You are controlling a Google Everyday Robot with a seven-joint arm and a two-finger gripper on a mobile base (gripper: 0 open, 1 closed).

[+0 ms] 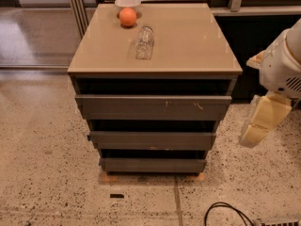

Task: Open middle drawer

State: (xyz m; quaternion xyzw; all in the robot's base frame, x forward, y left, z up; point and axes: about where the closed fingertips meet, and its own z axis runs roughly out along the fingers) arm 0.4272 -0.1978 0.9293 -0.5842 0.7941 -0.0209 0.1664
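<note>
The middle drawer (153,140) is the second of three dark grey handleless fronts in a tan-topped cabinet (188,46). Its front is long, plain and flat, and it stands pushed in, with a dark gap above it. The taller top drawer (153,107) has pale scratch marks. The shortest bottom drawer (153,165) sits just above the floor. My gripper (262,124), pale yellow on a white arm, hangs to the right of the cabinet at about the height of the top and middle drawers. It is apart from the cabinet and holds nothing that I can see.
On the cabinet top lie a clear glass on its side (144,42), an orange (127,17) and a white bowl (127,3) behind it. A black cable (225,211) lies on the speckled floor at front right. A dark wall unit stands behind on the right.
</note>
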